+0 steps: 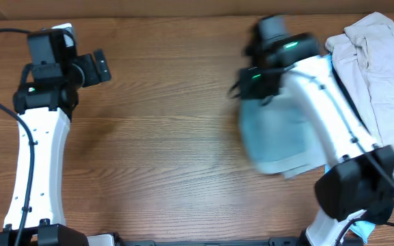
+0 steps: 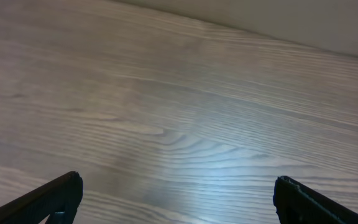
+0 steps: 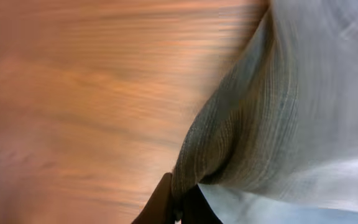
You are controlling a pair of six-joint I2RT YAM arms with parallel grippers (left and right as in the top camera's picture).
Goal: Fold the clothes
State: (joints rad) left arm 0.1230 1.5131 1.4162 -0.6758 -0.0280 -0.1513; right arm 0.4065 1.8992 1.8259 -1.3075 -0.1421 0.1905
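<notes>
The clothes are light-blue denim shorts (image 1: 279, 137), a blurred bunch hanging under my right arm at the right middle of the table. In the right wrist view the denim (image 3: 278, 118) fills the right side, and my right gripper (image 3: 180, 202) is shut on a fold of it above the wood. My left gripper (image 1: 98, 68) is at the far left of the table, away from the shorts. It stands wide open over bare wood (image 2: 176, 190), with nothing between its fingertips (image 2: 67, 190).
Beige trousers (image 1: 382, 61) lie heaped at the table's back right corner, beside my right arm. A scrap of sky-blue cloth (image 1: 364, 229) shows by the right arm's base. The wooden tabletop (image 1: 169, 137) stretches between the two arms.
</notes>
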